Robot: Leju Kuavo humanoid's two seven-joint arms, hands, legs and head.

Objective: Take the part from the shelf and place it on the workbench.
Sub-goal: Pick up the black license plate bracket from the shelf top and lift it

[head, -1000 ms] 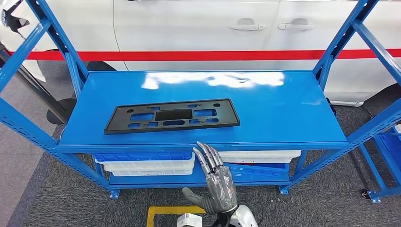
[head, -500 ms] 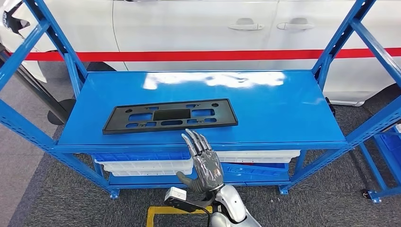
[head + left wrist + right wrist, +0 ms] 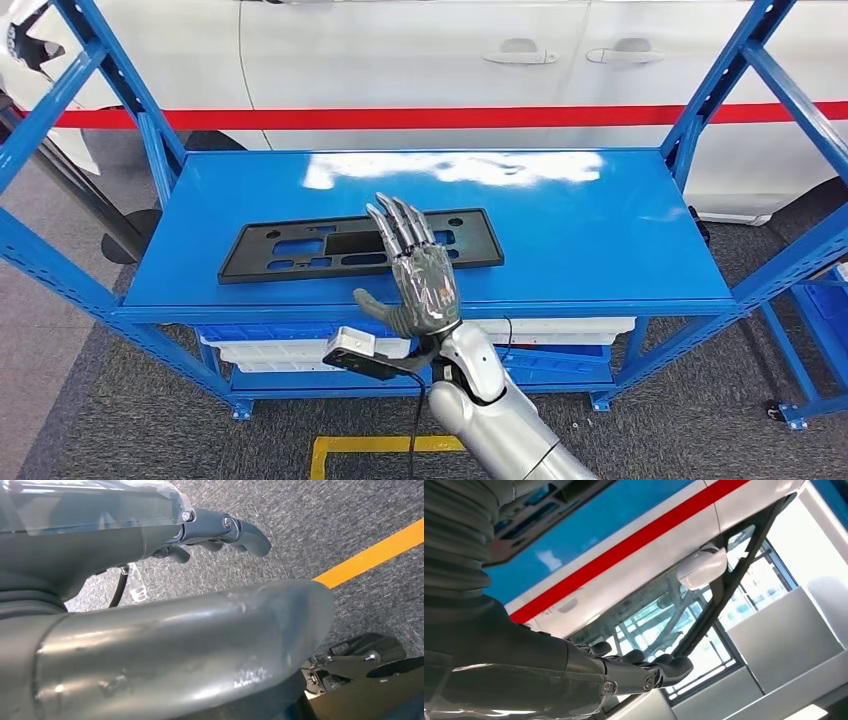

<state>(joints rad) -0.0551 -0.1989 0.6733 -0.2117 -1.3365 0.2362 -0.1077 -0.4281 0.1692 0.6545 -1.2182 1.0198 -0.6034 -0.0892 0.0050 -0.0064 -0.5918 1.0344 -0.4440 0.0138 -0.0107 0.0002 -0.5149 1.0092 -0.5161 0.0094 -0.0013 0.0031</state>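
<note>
A flat black part (image 3: 290,250) with several cut-outs lies on the left half of the blue shelf top (image 3: 580,230). My right hand (image 3: 420,275) is raised in front of the part's right portion, fingers pointing up and apart, holding nothing. Its fingers hide a stretch of the part. In the right wrist view the right hand (image 3: 574,675) has nothing in it and the part (image 3: 539,510) shows beyond the ribbed cover. My left hand (image 3: 150,605) hangs over the grey floor with nothing in its loosely bent fingers (image 3: 235,530).
A white car (image 3: 420,60) with a red barrier belt in front of it stands close behind the shelf. Blue uprights (image 3: 110,80) frame both ends. White and blue bins (image 3: 310,345) fill the lower level. A yellow floor line (image 3: 360,445) runs in front, and another blue rack (image 3: 820,300) stands at the right.
My right hand has risen from below the shelf's front edge and moved forward and slightly left, up to the part. The part has not moved.
</note>
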